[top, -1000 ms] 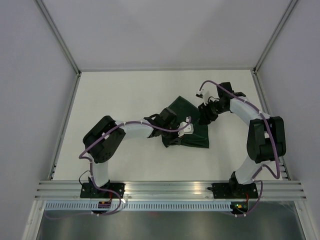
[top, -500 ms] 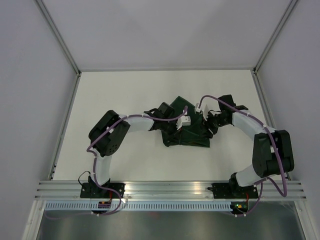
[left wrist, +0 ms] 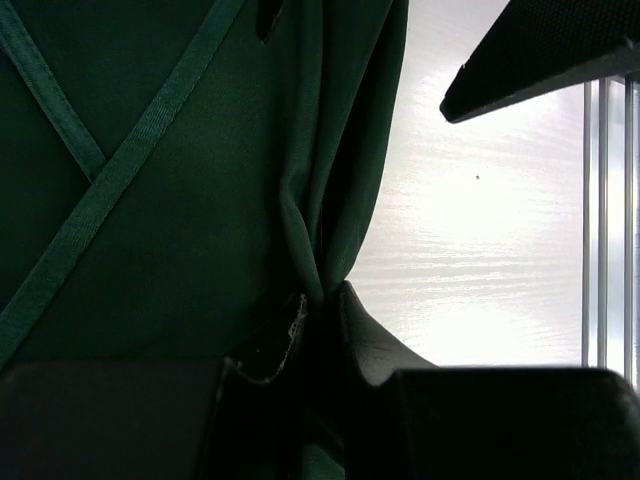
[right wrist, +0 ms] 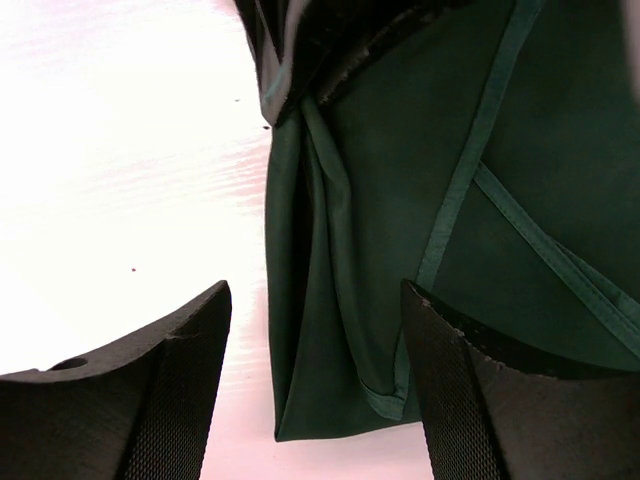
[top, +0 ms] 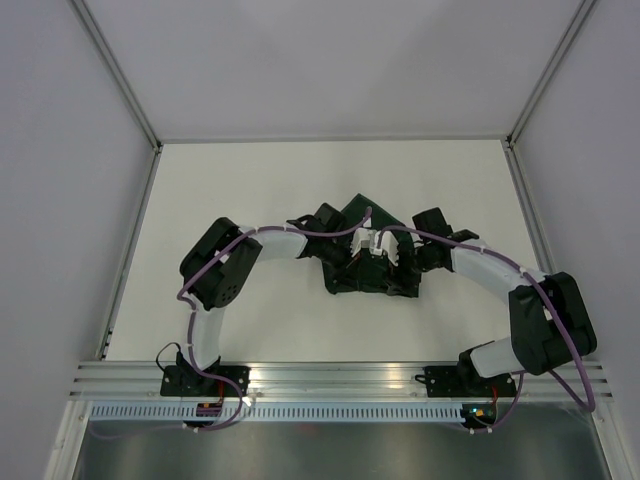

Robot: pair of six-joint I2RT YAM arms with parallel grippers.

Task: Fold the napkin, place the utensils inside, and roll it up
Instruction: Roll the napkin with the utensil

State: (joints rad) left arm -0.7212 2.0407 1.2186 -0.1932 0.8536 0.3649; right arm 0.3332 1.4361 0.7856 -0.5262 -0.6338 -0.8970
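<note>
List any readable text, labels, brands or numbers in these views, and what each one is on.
None readable.
The napkin is plain green cloth with stitched hems and no print.
The table shows no markings.
Small coloured spots at the left arm base and right arm base are too small to tell whether they carry text.

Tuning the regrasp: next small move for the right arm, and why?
Probably ease the right fingers forward and close them on the napkin at its bunched edge. They stand wide open with that edge showing between them, while the left fingers pinch a gathered fold; a second grip looks needed.
</note>
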